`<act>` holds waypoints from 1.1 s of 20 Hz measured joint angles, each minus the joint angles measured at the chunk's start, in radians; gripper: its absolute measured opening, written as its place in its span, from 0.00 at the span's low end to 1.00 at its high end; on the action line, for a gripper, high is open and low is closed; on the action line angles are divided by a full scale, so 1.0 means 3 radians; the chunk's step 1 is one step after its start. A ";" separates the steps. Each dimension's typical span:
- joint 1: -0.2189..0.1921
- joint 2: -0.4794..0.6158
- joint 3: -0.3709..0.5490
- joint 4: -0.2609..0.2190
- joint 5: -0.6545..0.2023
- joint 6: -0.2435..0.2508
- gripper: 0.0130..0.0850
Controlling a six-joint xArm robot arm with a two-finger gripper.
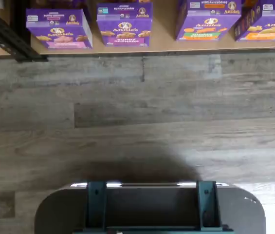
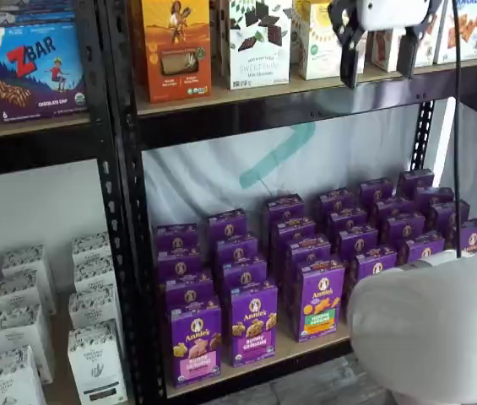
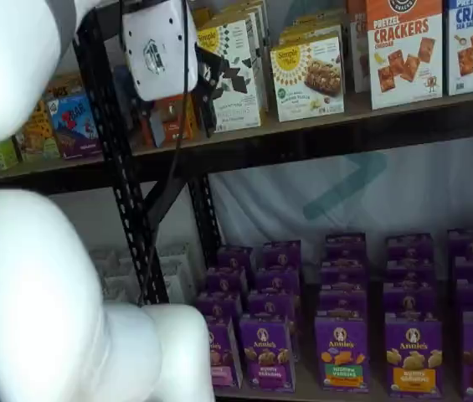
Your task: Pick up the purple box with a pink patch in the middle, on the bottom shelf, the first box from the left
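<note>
A: Where is the purple box placed?

B: It is stood upright at the front left corner of the bottom shelf, its long axis vertical and its pink band low on the face. In the wrist view it is seen beside the black rack post, with an all-purple carton just beside it on the other side.

A: And which way is it found from the gripper?

B: In a shelf view the gripper is hung high, level with the upper board, so the box is placed at about seven o'clock from it, well apart. A clear gap is seen between the two black fingers, so the jaws are spread and nothing is held.

A: What is judged to be needed?

B: A long descent and a shift toward the rack post are thought to be called for, with the fingers brought to either narrow side of the carton.
</note>
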 joint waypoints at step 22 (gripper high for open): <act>0.0310 0.0004 0.1700 -0.0001 -0.1707 0.0352 1.00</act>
